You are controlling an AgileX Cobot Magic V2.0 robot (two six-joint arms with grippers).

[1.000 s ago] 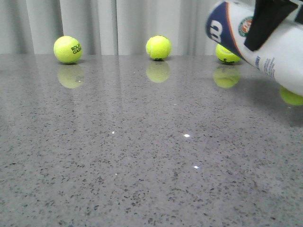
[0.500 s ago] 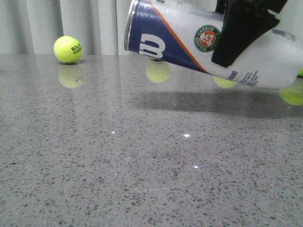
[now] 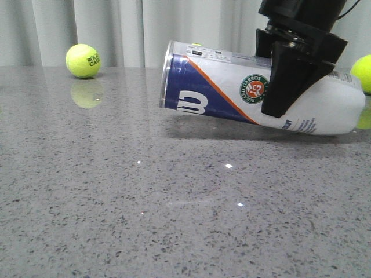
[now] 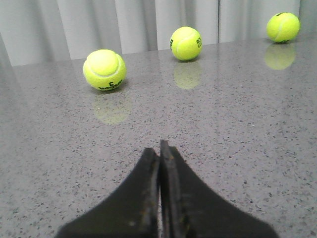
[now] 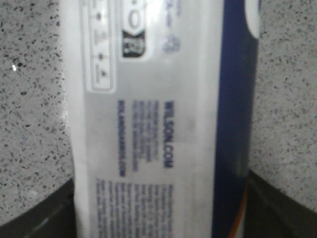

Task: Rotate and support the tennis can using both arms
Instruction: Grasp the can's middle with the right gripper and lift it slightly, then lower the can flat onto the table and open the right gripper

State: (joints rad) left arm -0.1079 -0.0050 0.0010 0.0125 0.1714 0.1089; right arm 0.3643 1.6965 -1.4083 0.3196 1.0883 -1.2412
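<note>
The tennis can (image 3: 214, 87) lies almost level over the table, its metal rim (image 3: 166, 74) to the left and slightly raised. Its far end is low at the right, and I cannot tell whether it touches the table. My right gripper (image 3: 288, 81) comes down from above and is shut on the can near its right half. In the right wrist view the can (image 5: 158, 114) fills the frame between the two fingers (image 5: 42, 218). My left gripper (image 4: 159, 148) is shut and empty, low over bare table. It does not show in the front view.
A tennis ball (image 3: 83, 61) sits at the back left by the curtain and another (image 3: 364, 72) at the right edge. The left wrist view shows three balls (image 4: 104, 69) (image 4: 185, 43) (image 4: 283, 27) ahead on the grey speckled table (image 3: 174, 197).
My right gripper has carried the can down and to the left, from high at the right edge to low over the table. The can has turned closer to level.
</note>
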